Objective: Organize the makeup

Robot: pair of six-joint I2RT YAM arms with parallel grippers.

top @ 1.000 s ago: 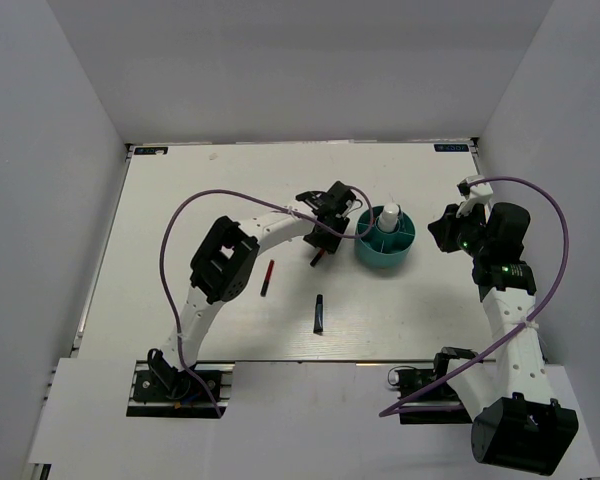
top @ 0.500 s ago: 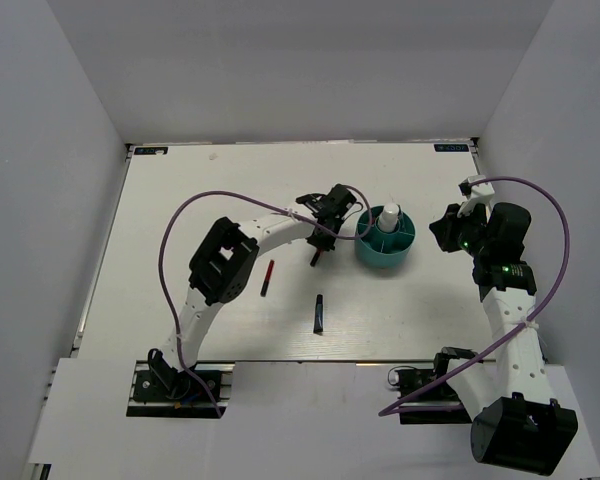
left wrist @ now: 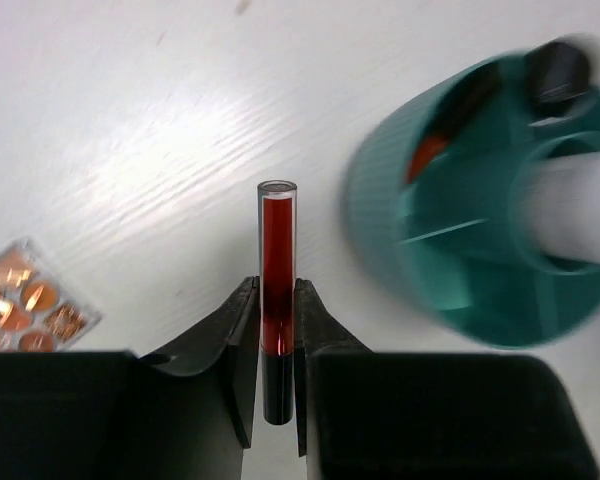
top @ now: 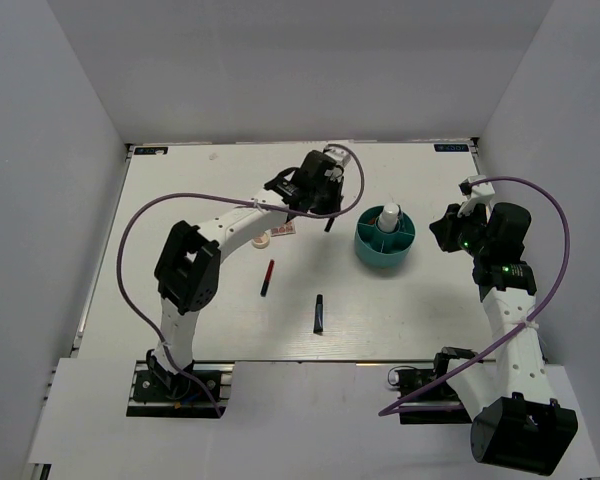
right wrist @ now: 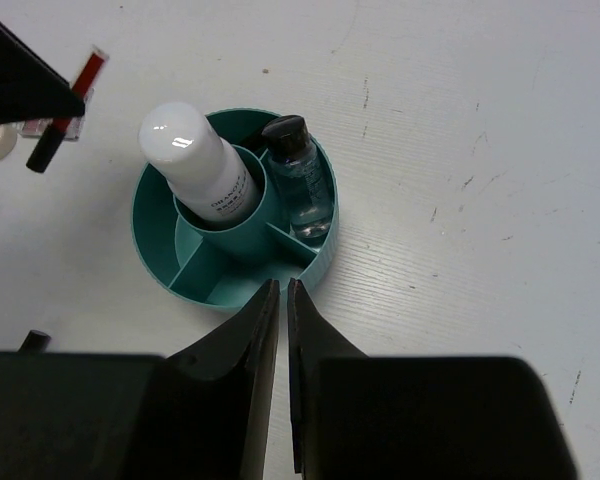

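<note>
Just clear of the teal tub (left wrist: 380, 200), left gripper (left wrist: 276, 300) clamps red tube (left wrist: 277, 250).

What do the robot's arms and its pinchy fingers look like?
Both arms are made of chunky white tubes joined by black blocks. The left arm and the right arm each carry a loopy purple cable. Little green lights glow on the right one. The left gripper and right gripper each have two flat black fingers tapering to a thin tip.

text: none legible | white bottle (right wrist: 195, 165): print too blurred
</note>
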